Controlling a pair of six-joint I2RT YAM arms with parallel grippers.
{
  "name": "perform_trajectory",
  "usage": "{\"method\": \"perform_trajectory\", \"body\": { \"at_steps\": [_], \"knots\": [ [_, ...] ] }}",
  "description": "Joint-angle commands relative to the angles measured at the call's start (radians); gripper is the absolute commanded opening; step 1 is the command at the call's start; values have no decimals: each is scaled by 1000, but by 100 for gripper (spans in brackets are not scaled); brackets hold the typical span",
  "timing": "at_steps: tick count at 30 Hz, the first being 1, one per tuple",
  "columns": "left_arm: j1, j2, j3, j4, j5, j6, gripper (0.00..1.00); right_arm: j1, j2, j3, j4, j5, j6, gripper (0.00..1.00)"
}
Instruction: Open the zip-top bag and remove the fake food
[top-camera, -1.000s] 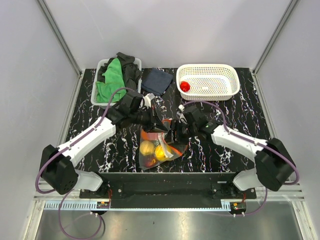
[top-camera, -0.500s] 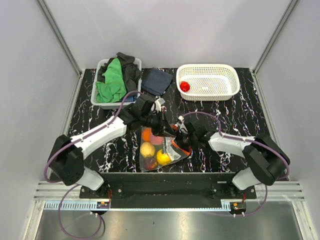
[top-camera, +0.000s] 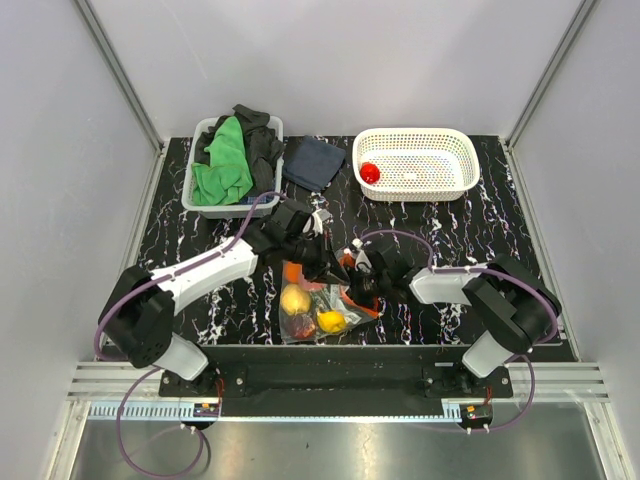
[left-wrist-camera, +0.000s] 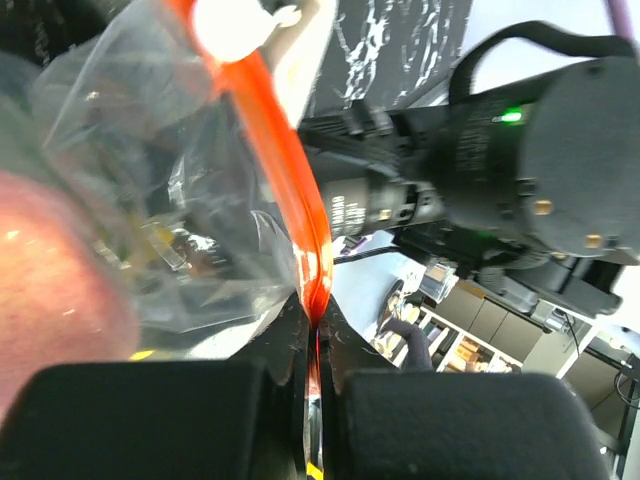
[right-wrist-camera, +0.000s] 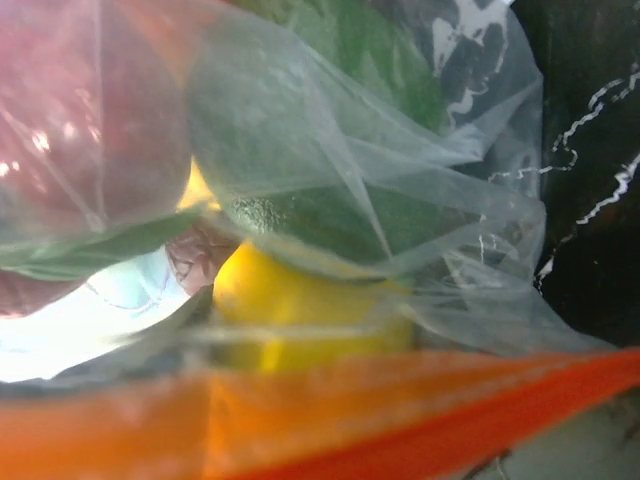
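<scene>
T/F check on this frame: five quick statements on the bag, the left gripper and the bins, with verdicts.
1. The left gripper is shut on the red-orange zip strip of the clear plastic zip-top bag. True.
2. The white perforated basket holds nothing. False: one red plastic fruit lies in it.
3. Yellow fake food sits inside the bag. True.
4. The green cloth lies flat on the table. False: it is in the grey bin.
5. The dark blue cloth lies between bin and basket. True.
</scene>
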Motion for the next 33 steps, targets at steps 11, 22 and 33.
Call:
{"method": "perform_trajectory", "body": {
  "at_steps": [11,22,33],
  "knots": [
    [-5,-155,-162,-25,-12,84,0,3,-364,6,-303,162,0,47],
    [-5,-214,-194,-35,-26,109,0,4,-691,41,-611,290,6,47],
    [-5,-278,-211,-66,-3,133,0,-26,-529,334,-654,616,-122,50]
  ]
}}
